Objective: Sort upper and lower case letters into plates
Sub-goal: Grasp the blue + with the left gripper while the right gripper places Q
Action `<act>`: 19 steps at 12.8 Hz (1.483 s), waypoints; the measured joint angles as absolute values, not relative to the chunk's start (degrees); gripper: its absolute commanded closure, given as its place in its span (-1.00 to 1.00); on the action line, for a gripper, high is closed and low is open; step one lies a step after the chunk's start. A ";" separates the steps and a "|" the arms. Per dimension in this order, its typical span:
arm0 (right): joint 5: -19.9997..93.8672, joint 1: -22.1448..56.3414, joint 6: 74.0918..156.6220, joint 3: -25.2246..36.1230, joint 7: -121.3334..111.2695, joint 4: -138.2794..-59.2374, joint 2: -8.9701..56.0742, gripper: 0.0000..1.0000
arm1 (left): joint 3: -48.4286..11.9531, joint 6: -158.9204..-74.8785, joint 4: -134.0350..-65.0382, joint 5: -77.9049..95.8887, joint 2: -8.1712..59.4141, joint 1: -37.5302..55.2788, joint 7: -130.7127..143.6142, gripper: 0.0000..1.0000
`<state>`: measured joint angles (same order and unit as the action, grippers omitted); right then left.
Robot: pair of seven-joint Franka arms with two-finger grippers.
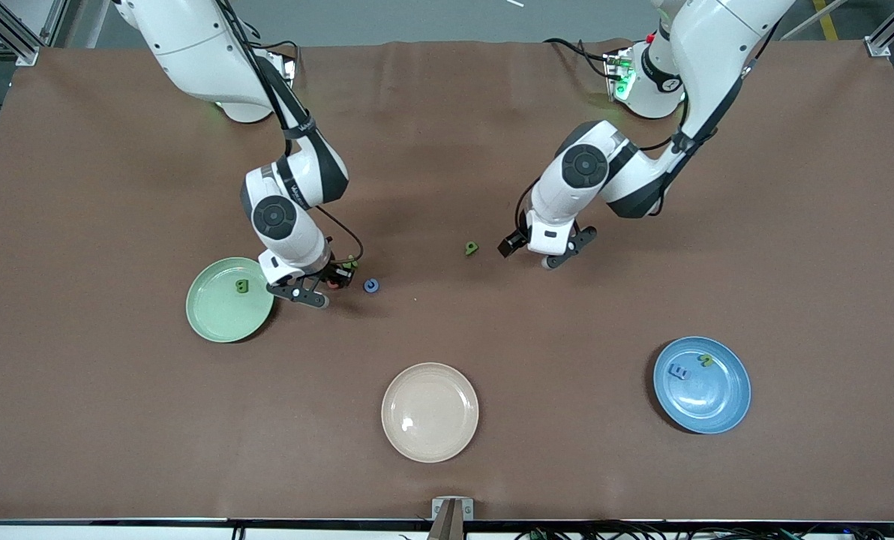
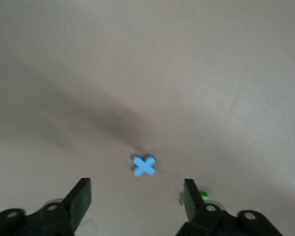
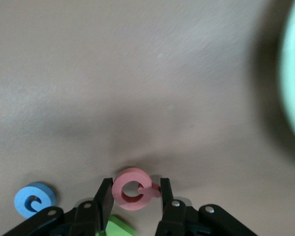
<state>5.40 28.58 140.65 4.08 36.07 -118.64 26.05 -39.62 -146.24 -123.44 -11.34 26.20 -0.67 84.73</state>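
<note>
- I see my right gripper [image 1: 313, 289] low at the left of centre in the front view, just beside the mint green plate [image 1: 218, 319]. In the right wrist view its fingers [image 3: 104, 196] close around the pink letter [image 3: 133, 189], one finger on each side, so I judge it is grasping this letter.
- A blue round letter [image 1: 371, 286] lies on the cloth close to this gripper, toward the middle of the table. A green letter [image 3: 119, 228] shows partly under the fingers in the right wrist view.
- One green letter [image 1: 242, 286] lies in the mint green plate.
- My left gripper [image 1: 541, 253] is right of centre in the front view, with its fingers spread apart and holding nothing. In the left wrist view the blue cross letter [image 2: 144, 165] lies on the cloth between the fingers, a little ahead of the tips, not touching them.
- Another green letter [image 1: 472, 247] lies on the cloth near the left gripper.
- The blue plate [image 1: 717, 409], at lower right of the front view, holds a blue letter [image 1: 678, 370] and a green letter [image 1: 706, 361].
- The cream plate [image 1: 430, 412] is at lower centre.
</note>
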 measured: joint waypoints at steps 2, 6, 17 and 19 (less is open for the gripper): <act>5.40 23.44 132.21 4.48 27.59 -115.71 22.82 1.00 | -39.07 -146.65 -123.23 -11.78 26.89 1.19 87.58 -0.40; 5.40 10.92 129.35 4.79 7.78 -115.53 20.47 0.99 | -35.52 -146.82 -121.27 -20.12 30.18 5.78 96.58 -0.26; 5.40 4.85 136.14 4.63 -1.41 -117.60 27.80 -1.00 | -34.65 -146.86 -117.87 -30.00 36.39 6.69 105.56 0.44; 5.44 4.89 135.63 4.17 -0.86 -117.48 27.45 -1.00 | -34.65 -146.79 -117.87 -30.00 36.37 6.66 105.80 0.92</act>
